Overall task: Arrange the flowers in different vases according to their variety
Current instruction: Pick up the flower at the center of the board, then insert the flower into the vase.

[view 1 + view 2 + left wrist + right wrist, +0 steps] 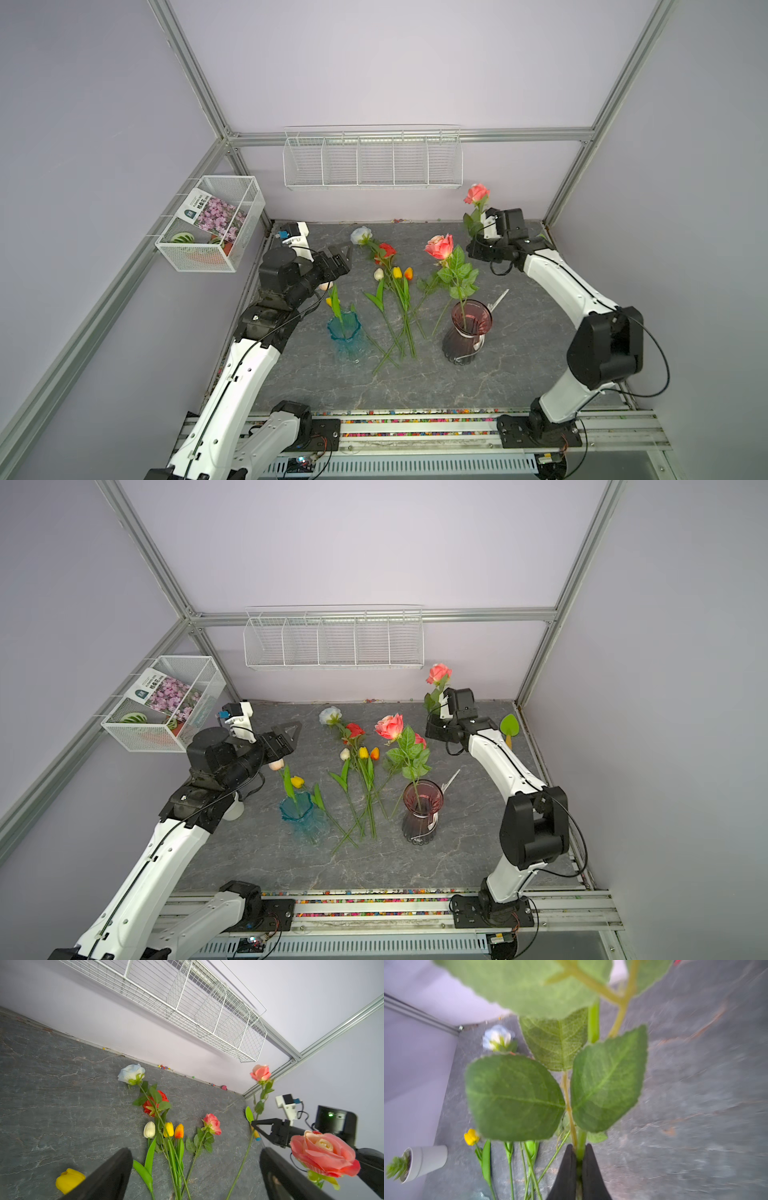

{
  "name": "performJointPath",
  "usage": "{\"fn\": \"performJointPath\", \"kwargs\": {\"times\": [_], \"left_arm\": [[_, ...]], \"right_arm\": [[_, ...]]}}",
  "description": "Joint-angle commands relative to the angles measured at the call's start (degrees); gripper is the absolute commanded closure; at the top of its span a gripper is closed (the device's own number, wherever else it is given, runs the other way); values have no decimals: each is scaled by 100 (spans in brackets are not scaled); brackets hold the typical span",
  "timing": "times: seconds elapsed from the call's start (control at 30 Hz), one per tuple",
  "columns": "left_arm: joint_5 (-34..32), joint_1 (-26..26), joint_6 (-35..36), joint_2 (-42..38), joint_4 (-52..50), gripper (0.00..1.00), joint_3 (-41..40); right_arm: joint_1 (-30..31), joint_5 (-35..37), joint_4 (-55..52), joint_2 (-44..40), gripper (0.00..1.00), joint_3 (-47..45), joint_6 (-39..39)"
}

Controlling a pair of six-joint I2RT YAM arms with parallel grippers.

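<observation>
**Right gripper (579, 1150) holds a pink rose (476, 193) up at the back right**

The right gripper is clamped tight on the green stem of the pink rose, just below its leaves. The bloom stands high above the table (519, 374), near the back right corner. The left gripper (345, 254) hovers at the back left, its jaws spread wide with nothing between them. The maroon vase (461, 345) stands front right with a second pink rose (439, 246) upright in it. The blue vase (345, 338) stands well to its left and holds a yellow tulip (296, 781). Between the vases lie a white rose (360, 235), a red rose (386, 250), a cream tulip (378, 274), a second yellow tulip (397, 272) and an orange tulip (409, 273), their stems crossing.
</observation>
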Motion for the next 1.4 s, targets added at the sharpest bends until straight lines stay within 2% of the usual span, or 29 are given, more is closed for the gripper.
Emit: {"fn": "performJointPath", "kwargs": {"times": [0.0, 0.2, 0.4, 0.63, 0.83, 1.0, 1.2, 1.37], "left_arm": [[327, 18, 135, 84, 27, 0, 169], [587, 11, 160, 184, 98, 0, 159], [576, -4, 179, 257, 201, 0, 109], [516, -27, 154, 635, 255, 0, 247], [274, -69, 126, 967, 274, 0, 520], [-52, -120, 116, 1205, 240, 0, 1049], [-653, -289, 263, 1228, 244, 0, 1551], [-874, -306, 371, 1391, 126, 0, 1919]], "right_arm": [[-8, 724, -170, -588, 100, 106, -401], [-17, 1297, -601, -1512, 100, 487, -806], [112, 1282, -1017, -2397, 100, 787, -1161], [945, 1664, -1832, -2778, 100, 1396, -1550], [1228, 1839, -1727, -3143, 100, 1281, -1625], [1268, 2078, -1464, -3414, 100, 1326, -1662], [1268, 1730, -1703, -3452, 100, 1669, -1514], [1271, 1346, -1813, -3589, 100, 1649, -1337]]}}
